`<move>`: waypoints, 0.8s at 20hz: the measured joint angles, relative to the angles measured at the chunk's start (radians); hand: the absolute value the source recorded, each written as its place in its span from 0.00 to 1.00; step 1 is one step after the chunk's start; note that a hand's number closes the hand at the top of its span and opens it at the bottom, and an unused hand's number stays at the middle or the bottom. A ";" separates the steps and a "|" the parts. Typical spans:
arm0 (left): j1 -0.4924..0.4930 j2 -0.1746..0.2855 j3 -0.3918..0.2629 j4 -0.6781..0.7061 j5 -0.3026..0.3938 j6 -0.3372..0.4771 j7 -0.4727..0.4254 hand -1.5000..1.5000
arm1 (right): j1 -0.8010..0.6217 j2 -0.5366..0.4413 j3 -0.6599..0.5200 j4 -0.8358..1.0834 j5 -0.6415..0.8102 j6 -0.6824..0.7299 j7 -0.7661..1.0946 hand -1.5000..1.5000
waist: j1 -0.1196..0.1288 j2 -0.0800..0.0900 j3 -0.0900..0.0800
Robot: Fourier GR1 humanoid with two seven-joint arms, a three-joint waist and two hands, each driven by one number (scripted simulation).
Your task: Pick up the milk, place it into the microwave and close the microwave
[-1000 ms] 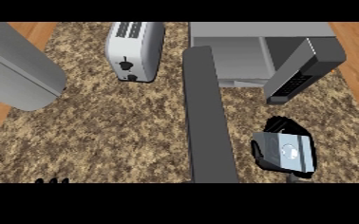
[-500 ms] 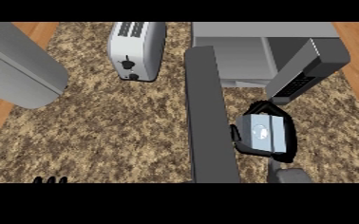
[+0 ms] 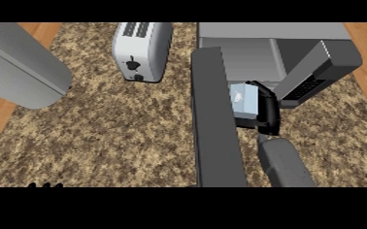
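Brown speckled stone forms the counter [image 3: 108, 136]. The microwave [image 3: 272, 31] stands at the far right with its door [image 3: 215, 140] swung fully open toward the viewer, a long dark slab edge-on. The milk [image 3: 244, 101], a pale carton, sits at the mouth of the cavity, between the open door and the keypad panel [image 3: 315, 80]; whether it rests on the cavity floor cannot be told. The right hand [image 3: 267, 110] is wrapped round the carton's right side, fingers curled onto it, grey forearm [image 3: 287, 165] trailing to the lower edge. The left hand [image 3: 46, 185] shows only fingertips at the lower left edge (upright, relaxed, touching nothing). A white toaster [image 3: 141, 48] stands left of the microwave.
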State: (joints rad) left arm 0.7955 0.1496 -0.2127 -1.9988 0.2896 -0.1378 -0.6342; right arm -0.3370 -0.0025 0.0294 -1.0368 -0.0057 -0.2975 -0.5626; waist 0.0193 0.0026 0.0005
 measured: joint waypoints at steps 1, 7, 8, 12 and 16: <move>0.003 0.002 0.004 -0.001 0.003 -0.002 -0.001 0.00 | -0.033 -0.002 -0.010 0.048 -0.002 -0.010 -0.006 1.00 | 0.000 0.000 0.000; -0.013 0.014 0.035 0.027 0.022 -0.028 -0.019 0.00 | -0.220 -0.005 -0.095 0.333 -0.048 -0.035 -0.083 1.00 | 0.011 0.005 0.000; -0.007 0.018 0.037 0.022 0.023 -0.032 -0.019 0.00 | -0.254 -0.020 -0.115 0.379 -0.053 -0.033 -0.091 1.00 | 0.015 0.006 0.001; -0.026 0.014 0.028 0.004 0.024 -0.018 0.019 0.00 | -0.355 -0.038 -0.156 0.549 -0.037 -0.076 -0.143 1.00 | 0.024 0.012 0.001; -0.021 0.026 0.033 -0.001 0.031 -0.035 0.019 0.00 | -0.430 -0.077 -0.178 0.674 -0.011 -0.132 -0.152 1.00 | 0.045 0.020 0.002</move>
State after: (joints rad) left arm 0.7741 0.1761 -0.1798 -1.9996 0.3201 -0.1724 -0.6149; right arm -0.7673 -0.0794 -0.1484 -0.3625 -0.0163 -0.4292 -0.7147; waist 0.0640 0.0222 0.0026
